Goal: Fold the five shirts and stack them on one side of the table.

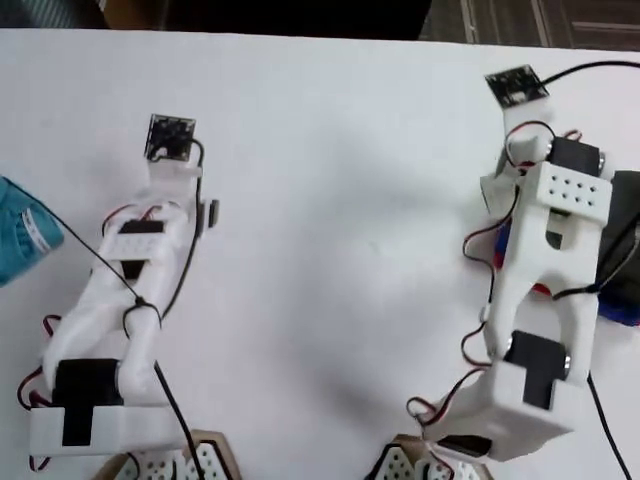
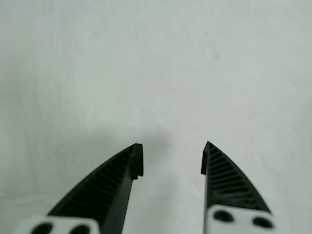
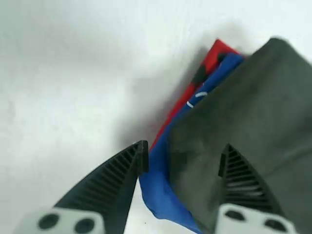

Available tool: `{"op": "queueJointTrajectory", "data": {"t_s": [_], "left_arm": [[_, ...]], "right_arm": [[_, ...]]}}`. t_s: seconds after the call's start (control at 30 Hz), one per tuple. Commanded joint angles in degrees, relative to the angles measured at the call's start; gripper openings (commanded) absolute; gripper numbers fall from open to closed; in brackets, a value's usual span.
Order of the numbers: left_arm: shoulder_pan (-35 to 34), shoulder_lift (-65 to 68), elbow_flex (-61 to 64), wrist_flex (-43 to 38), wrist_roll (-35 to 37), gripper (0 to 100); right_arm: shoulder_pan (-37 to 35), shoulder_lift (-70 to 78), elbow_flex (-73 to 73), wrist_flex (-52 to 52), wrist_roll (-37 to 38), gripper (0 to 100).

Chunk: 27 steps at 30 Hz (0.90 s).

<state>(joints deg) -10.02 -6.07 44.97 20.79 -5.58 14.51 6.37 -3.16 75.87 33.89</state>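
A folded stack lies at the table's right edge: a dark grey shirt (image 3: 253,112) on top, a blue shirt (image 3: 158,187) under it and a red shirt (image 3: 192,95) at the bottom. My right gripper (image 3: 183,158) is open just above the stack's edge, one finger over the dark grey shirt, the other beside the blue one. From above, the right arm (image 1: 550,230) covers part of that stack (image 1: 625,240). A teal shirt (image 1: 20,235) lies crumpled at the left edge. My left gripper (image 2: 172,158) is open over bare table, holding nothing; the left arm (image 1: 130,250) is beside the teal shirt.
The white table (image 1: 340,200) is bare between the two arms and towards the far edge. Black cables run from each arm down to the bases at the near edge.
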Motion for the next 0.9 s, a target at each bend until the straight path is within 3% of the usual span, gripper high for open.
{"op": "queueJointTrajectory", "data": {"t_s": [0.0,0.23,0.5,0.7,0.87], "left_arm": [[0.5,-0.3,-2.3,-1.1,0.2,22],[0.5,-0.3,-2.3,-1.1,0.2,22],[0.5,-0.3,-2.3,-1.1,0.2,22],[0.5,-0.3,-2.3,-1.1,0.2,22],[0.5,-0.3,-2.3,-1.1,0.2,22]], "right_arm": [[1.9,1.5,-0.5,-0.8,0.1,24.3],[5.6,3.0,-0.3,-2.8,2.2,23.1],[9.5,3.0,-0.5,-2.9,5.4,1.6],[11.5,2.5,-0.5,-2.4,5.4,2.1],[7.9,2.5,-0.6,-0.2,4.9,2.2]]}}
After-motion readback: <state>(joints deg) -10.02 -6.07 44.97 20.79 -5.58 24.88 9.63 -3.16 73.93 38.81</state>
